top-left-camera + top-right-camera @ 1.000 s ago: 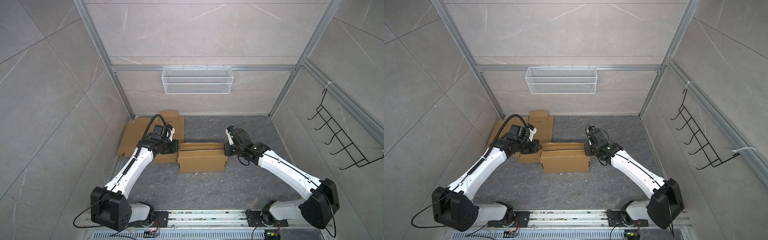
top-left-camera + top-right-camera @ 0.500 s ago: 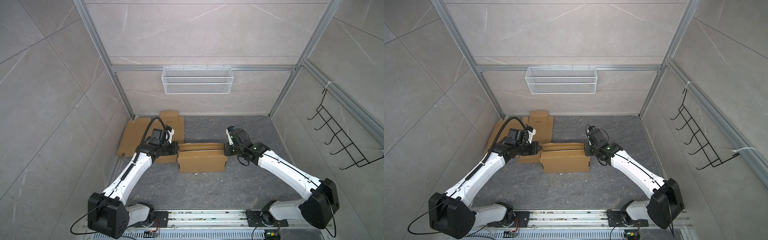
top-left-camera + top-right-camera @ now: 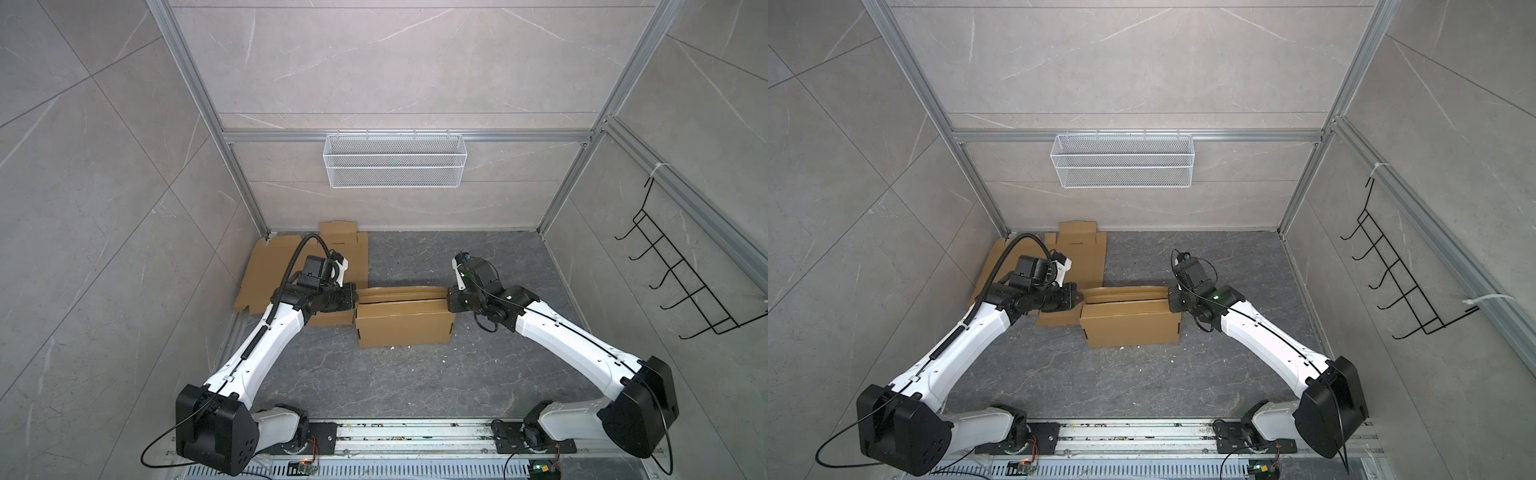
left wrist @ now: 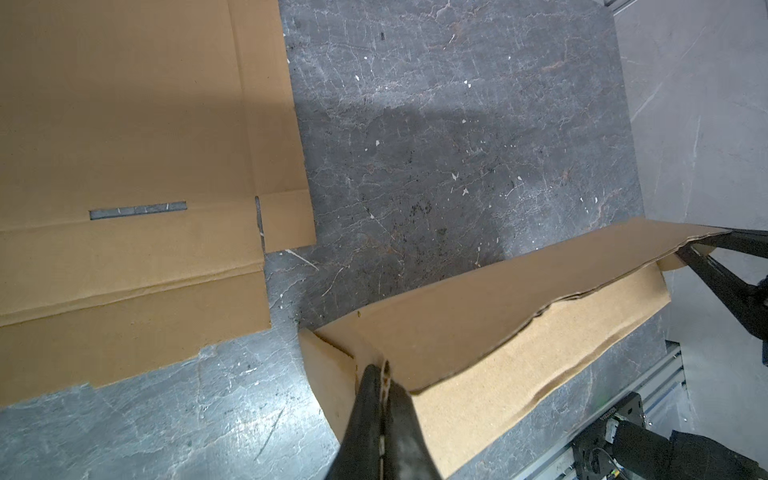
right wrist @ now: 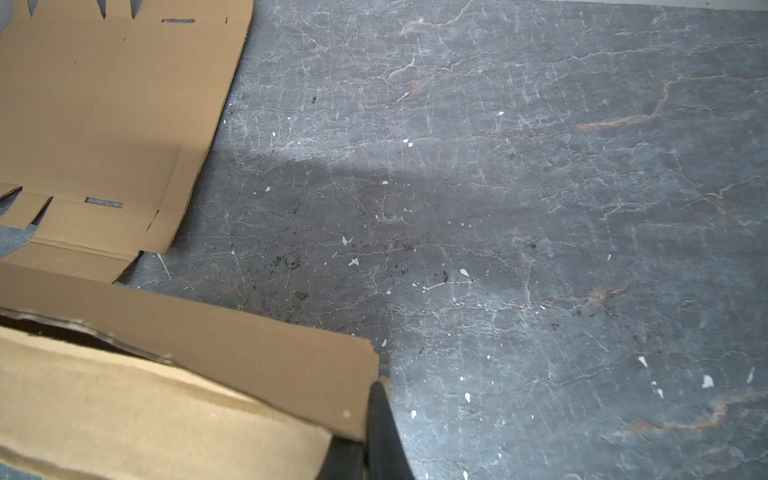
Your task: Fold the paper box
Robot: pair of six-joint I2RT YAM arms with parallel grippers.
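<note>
The paper box (image 3: 403, 328) (image 3: 1129, 328), brown cardboard and partly folded, lies on the dark floor between my arms, its long top flaps (image 3: 401, 293) still raised slightly. My left gripper (image 3: 355, 297) (image 3: 1079, 297) is at its left end. In the left wrist view this gripper (image 4: 384, 370) is shut on the edge of a flap of the box (image 4: 498, 311). My right gripper (image 3: 449, 299) (image 3: 1170, 301) is at the right end. The right wrist view shows it (image 5: 376, 386) shut on the flap's corner of the box (image 5: 208, 353).
Flat cardboard blanks (image 3: 286, 270) (image 4: 124, 145) (image 5: 104, 104) lie at the back left, partly under my left arm. A white wire basket (image 3: 395, 166) hangs on the back wall. A black hook rack (image 3: 665, 270) is on the right wall, and the arms' base rail (image 3: 415, 436) runs along the front.
My left arm has sunk a little at the shoulder and its wrist has shifted slightly. The box and the right arm have stayed put.
</note>
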